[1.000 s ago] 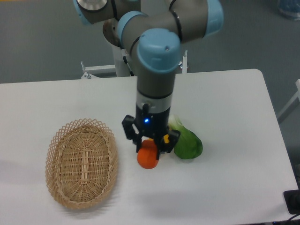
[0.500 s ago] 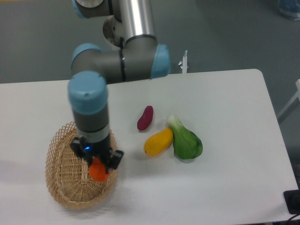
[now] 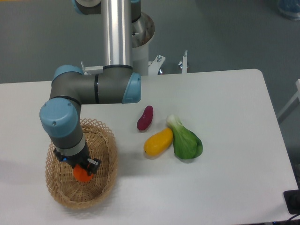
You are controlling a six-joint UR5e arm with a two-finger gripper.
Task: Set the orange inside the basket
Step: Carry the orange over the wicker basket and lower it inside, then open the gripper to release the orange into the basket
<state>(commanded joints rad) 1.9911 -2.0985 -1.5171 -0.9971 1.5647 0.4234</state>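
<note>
The orange (image 3: 82,175), small, round and bright, is held over the middle of the tan wicker basket (image 3: 104,183) at the table's front left. My gripper (image 3: 81,169) points straight down into the basket and is shut on the orange, whose top is hidden by the fingers. Whether the fruit touches the basket floor cannot be told. The arm's grey and blue wrist covers the basket's far rim.
To the right of the basket lie a dark red oblong vegetable (image 3: 145,118), a yellow-orange mango-like fruit (image 3: 158,142) and a green leafy vegetable (image 3: 185,139), the last two touching. The white table (image 3: 225,98) ends at a rounded right edge.
The arm carried the orange leftward from beside the green vegetable to above the basket, then further left and lower into it. The red vegetable and yellow fruit are now uncovered.
</note>
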